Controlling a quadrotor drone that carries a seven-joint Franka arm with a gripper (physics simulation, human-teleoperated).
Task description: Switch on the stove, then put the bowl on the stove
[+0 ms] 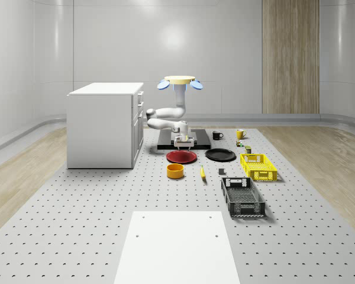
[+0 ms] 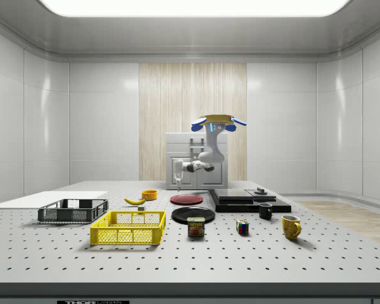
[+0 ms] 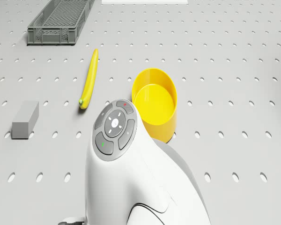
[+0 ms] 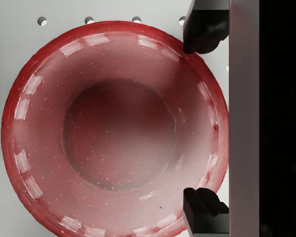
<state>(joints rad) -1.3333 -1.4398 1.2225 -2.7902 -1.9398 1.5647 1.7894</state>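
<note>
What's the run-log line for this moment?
drone: hovering over stove | gripper: open, above red plate by stove edge | yellow bowl: on table

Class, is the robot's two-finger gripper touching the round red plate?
Apart. The side view shows the gripper hanging above the round red plate, a clear gap between.

Stove [image 1: 201, 141] — flat black slab on the perforated table, in front of the white cabinet, with a small knob [image 2: 260, 190] on top. Bowl [image 1: 176, 171] — yellow, round, upright, empty; on the table, well apart from the stove, near the banana.
</note>
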